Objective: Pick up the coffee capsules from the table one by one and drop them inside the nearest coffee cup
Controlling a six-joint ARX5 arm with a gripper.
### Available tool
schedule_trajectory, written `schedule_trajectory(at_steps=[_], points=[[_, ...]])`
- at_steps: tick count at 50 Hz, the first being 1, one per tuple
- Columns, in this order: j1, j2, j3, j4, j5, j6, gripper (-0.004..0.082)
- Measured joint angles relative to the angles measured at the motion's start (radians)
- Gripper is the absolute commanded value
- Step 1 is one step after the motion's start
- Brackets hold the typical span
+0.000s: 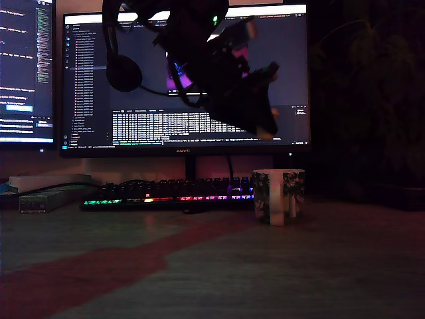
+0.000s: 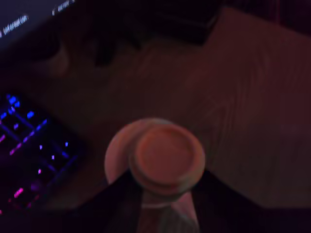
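In the exterior view my gripper (image 1: 267,127) hangs as a dark shape in front of the monitor, a hand's height above the coffee cup (image 1: 279,196). The cup is white with dark green leafy patches and stands upright on the table (image 1: 199,279), just in front of the keyboard. A small yellowish bit shows at the gripper's tip. In the wrist view the gripper (image 2: 165,187) is shut on a round orange-brown coffee capsule (image 2: 167,155), seen end-on between the dark fingers (image 2: 109,196). A pale round edge, probably the cup's rim (image 2: 112,158), shows behind the capsule. No other capsules show on the table.
A backlit keyboard (image 1: 169,193) lies behind the cup, with a big monitor (image 1: 133,86) above it and a second screen (image 1: 23,66) at the exterior view's left. Headphones (image 1: 123,66) hang before the monitor. Flat boxes (image 1: 50,193) lie at the left.
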Motion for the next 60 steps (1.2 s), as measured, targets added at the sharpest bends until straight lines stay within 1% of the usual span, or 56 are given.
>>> schedule_trajectory(at_steps=[6,18,33,44,60], points=[[-0.001,0.037,0.034,-0.013,-0.002,0.0,0.0196],[-0.002,0.126,0.14,-0.108,-0.007,0.0,0.0196],[-0.004,0.199,0.327,-0.245,-0.009,0.0,0.0196],[-0.004,0.233,0.333,-0.276,-0.014,0.0,0.0196],[-0.004,0.235,0.333,-0.309,-0.014,0.0,0.0196]])
